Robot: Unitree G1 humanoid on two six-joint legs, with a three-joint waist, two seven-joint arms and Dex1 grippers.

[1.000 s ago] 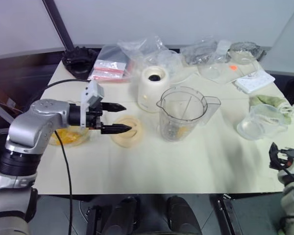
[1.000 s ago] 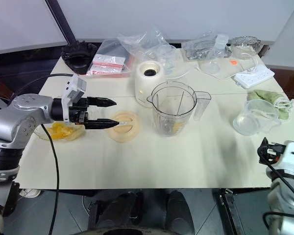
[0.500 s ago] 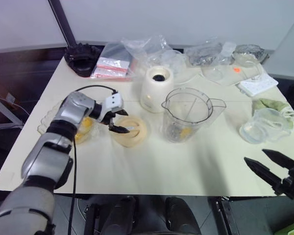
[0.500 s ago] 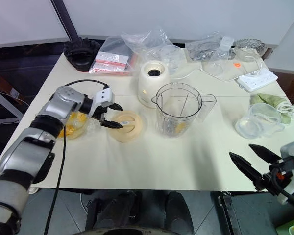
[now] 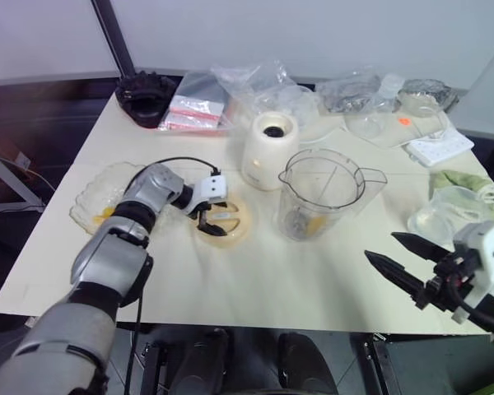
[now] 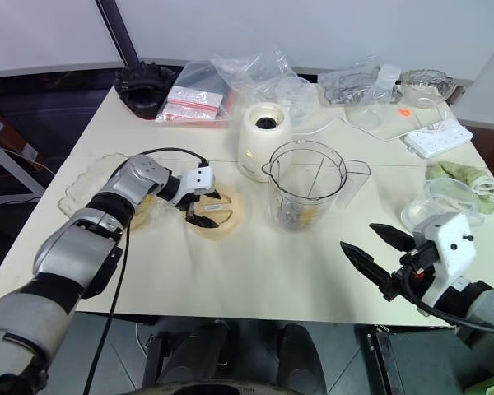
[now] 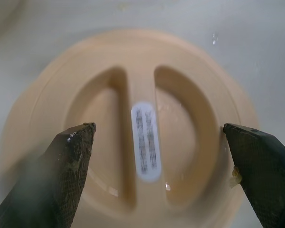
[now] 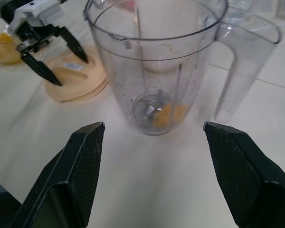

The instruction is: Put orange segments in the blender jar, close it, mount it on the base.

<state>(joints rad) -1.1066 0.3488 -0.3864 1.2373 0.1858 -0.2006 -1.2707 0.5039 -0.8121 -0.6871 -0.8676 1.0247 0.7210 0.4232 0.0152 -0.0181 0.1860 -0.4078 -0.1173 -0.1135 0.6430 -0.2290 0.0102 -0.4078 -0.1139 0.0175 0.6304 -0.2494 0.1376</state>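
**Jar standing open on the desk, lid beside it**

The jar (image 6: 306, 185) is standing upright mid-desk, uncovered, just in front of the base (image 6: 263, 141). A few orange segments (image 8: 170, 114) are lying at its bottom beside the blades. Going left to right: a glass bowl (image 5: 107, 196) is sitting at the desk's (image 6: 255, 271) left side. Next, the left tool (image 6: 204, 209) is hovering over the pale-orange lid (image 6: 222, 214), its fingers (image 7: 69, 156) spread wide to either side of the lid's ridge, gripping nothing. Then the jar. Far right, the right tool (image 6: 377, 255) is pointing toward the jar, released, nothing between its fingers (image 8: 83, 156).
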